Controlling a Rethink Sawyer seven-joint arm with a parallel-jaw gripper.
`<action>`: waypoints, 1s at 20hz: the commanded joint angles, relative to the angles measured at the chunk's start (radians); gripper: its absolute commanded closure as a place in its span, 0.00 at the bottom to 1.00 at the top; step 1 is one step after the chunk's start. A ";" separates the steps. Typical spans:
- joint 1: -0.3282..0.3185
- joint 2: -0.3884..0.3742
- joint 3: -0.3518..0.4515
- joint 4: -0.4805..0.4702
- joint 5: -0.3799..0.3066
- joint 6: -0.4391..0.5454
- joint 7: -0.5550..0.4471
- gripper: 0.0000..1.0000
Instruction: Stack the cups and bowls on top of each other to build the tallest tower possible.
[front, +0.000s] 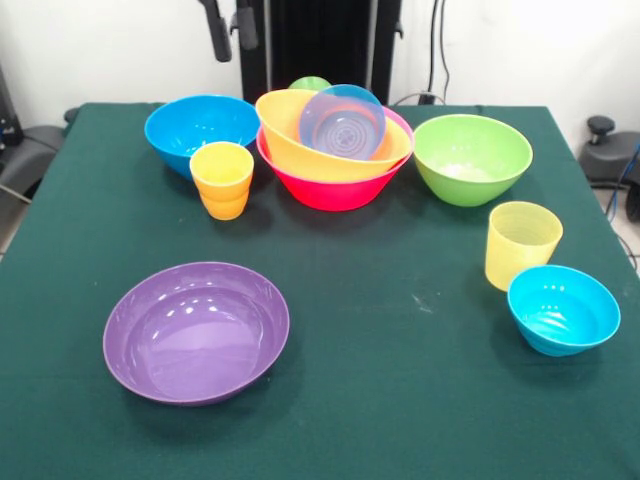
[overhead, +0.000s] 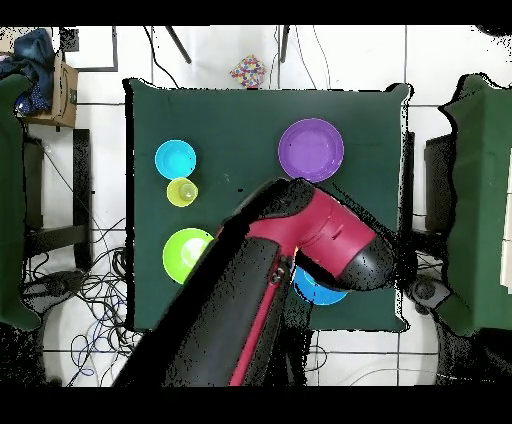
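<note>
The gripper (front: 229, 28) shows only as dark tips at the top edge of the front view, but I can tell that it is spread. The tower (front: 333, 140) stands at upper centre: a pink bowl (front: 330, 190) lowest, an orange bowl (front: 310, 150) tilted inside it, a small blue bowl (front: 343, 122) leaning on top. The purple bowl (front: 196, 331) lies at lower left, the yellow cup (front: 521, 243) at right. These glossy plastic pieces look light, stiff and slippery; pinching a rim wall seems the surest hold.
</note>
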 joint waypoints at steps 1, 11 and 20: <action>0.036 0.085 0.028 -0.039 0.085 0.053 0.264 0.00; 0.054 0.132 -0.039 -0.119 0.164 0.017 0.393 0.00; 0.065 0.170 -0.082 -0.127 0.187 -0.013 0.336 0.00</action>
